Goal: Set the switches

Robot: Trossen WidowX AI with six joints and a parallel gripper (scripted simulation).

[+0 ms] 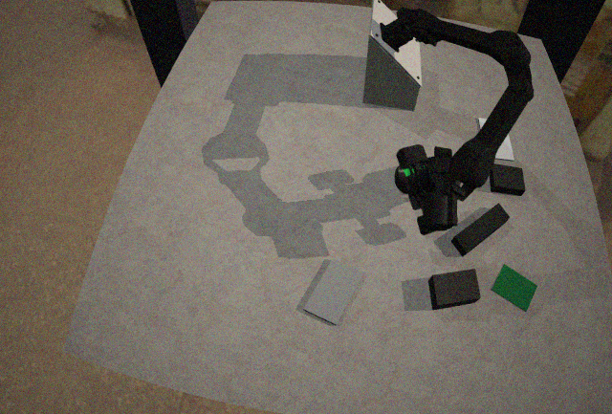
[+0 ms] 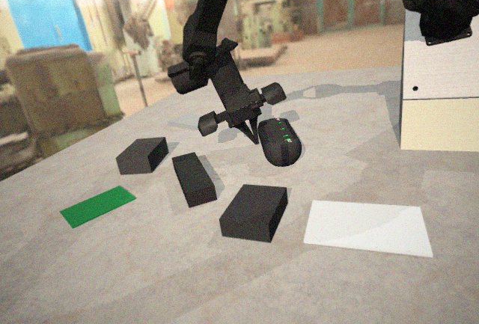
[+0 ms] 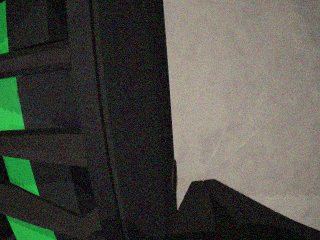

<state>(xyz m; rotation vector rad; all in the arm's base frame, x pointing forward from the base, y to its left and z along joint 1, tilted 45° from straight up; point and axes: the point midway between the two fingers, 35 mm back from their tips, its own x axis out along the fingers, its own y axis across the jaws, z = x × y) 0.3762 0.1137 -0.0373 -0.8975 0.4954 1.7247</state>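
Note:
The dark controller unit (image 1: 403,183) (image 2: 281,150) (image 3: 137,100) stands on the bench, its switches facing up. Green switch ends show on its top, and in the wrist view several run down the left edge; the rest of the row is cut off there. The label on the underside is hidden. My gripper (image 2: 256,143) (image 3: 203,182) is shut and empty, pointing down just beside the unit's long side. I cannot tell whether the fingertips touch the unit. In the top view the arm covers the fingertips and part of the unit.
Three dark blocks (image 2: 141,158) (image 2: 195,181) (image 2: 253,212) and a green plate (image 1: 513,287) (image 2: 97,206) lie near the unit. A white plate (image 2: 367,227), a grey flat piece (image 1: 333,293) and a large wedge-shaped box (image 1: 390,80) (image 2: 441,125) are on the bench.

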